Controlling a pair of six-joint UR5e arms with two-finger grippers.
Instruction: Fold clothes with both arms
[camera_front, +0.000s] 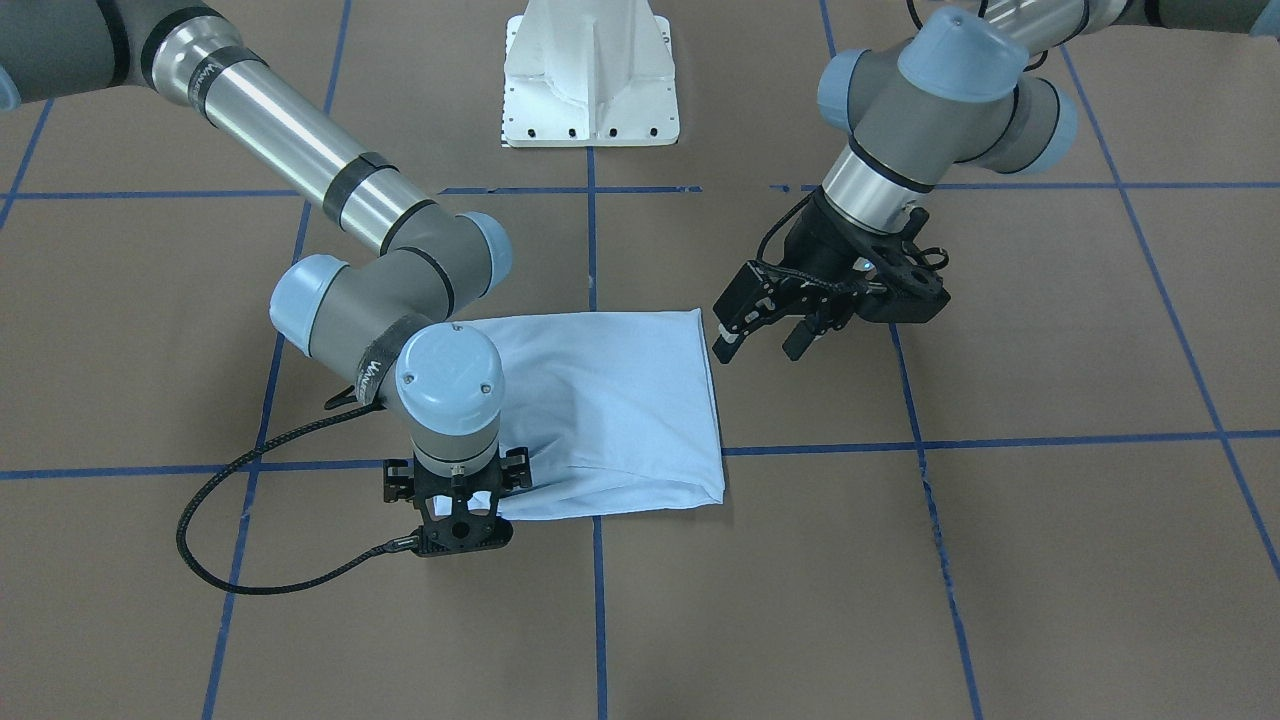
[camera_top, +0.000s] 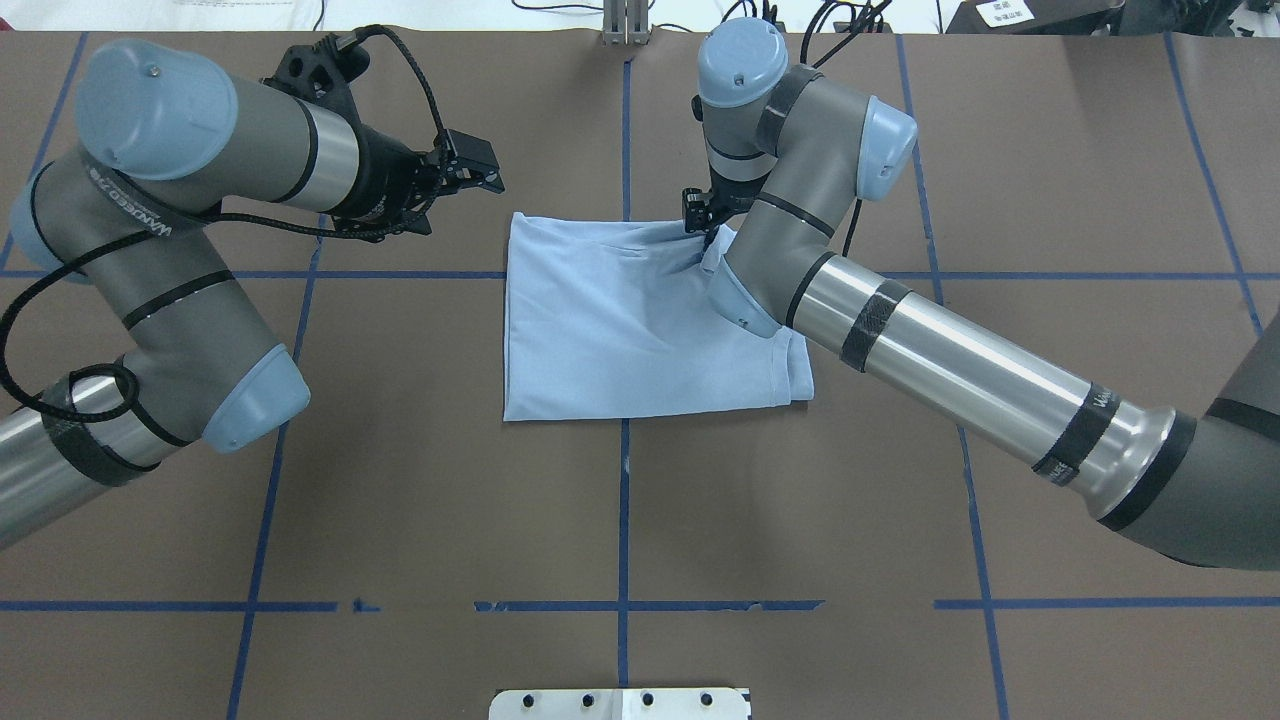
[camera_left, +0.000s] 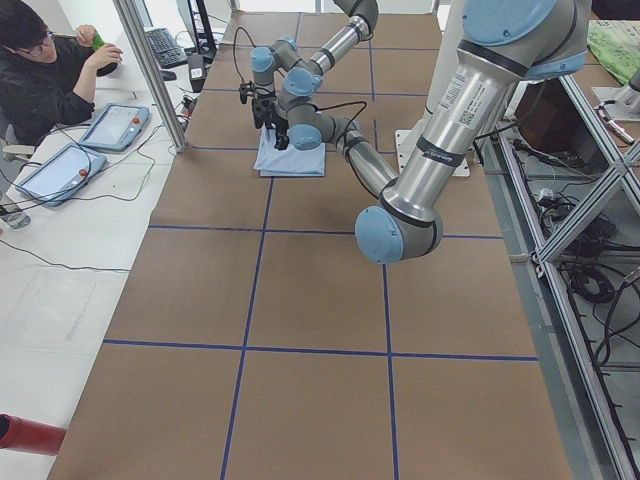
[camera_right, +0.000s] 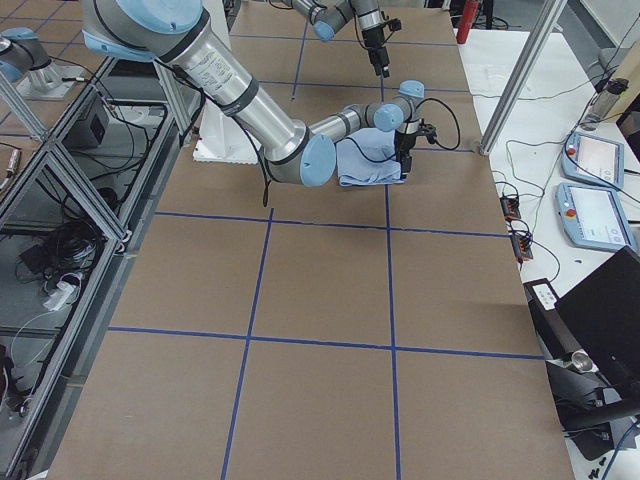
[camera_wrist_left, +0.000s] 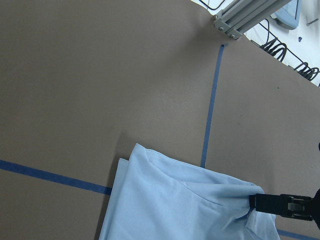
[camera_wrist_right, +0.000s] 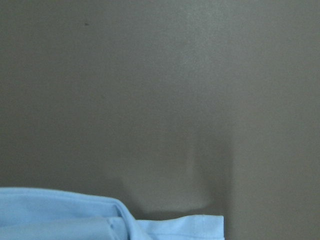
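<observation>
Right end effector (camera_top: 701, 226) is open at the far right corner of the folded pale blue T-shirt (camera_top: 620, 330), which lies on the bench (camera_top: 400, 480); creases run toward that corner. Left end effector (camera_front: 762, 345) hangs open beside the shirt's left edge, clear of the cloth. Pulling by one corner alone would likely skew or open the fold.

Quick pass on my two arms, both the same build. Left arm (camera_front: 940, 110) and right arm (camera_front: 380, 270): grey housings, pale blue round caps (camera_front: 448, 372) with small screws, and shiny silver tubes (camera_front: 290, 130) banded in black. A black strap (camera_front: 372, 368) with white lettering wraps the right arm, and a braided black cable (camera_front: 183, 535) loops off its wrist. The left gripper (camera_front: 760, 348) is a black openwork frame with stubby fingers (camera_front: 800, 338). The base (camera_front: 590, 75) is white, with bolts along its edge.
</observation>
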